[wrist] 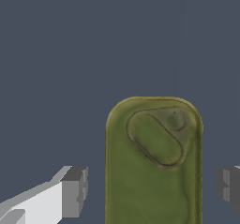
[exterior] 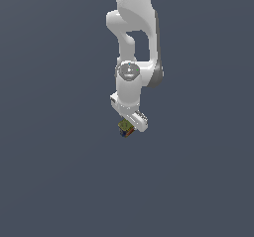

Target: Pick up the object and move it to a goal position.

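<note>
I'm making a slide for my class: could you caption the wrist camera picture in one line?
Wrist view: the olive-green top of the can sits between the open gripper fingers, untouched.

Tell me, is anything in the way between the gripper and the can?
Nothing visible is. In the wrist view the can sits between the two fingers with only bare gaps on each side. In the exterior view the gripper is right at the can, with nothing else near.

the object sits between the hand's fingers (untouched).
</note>
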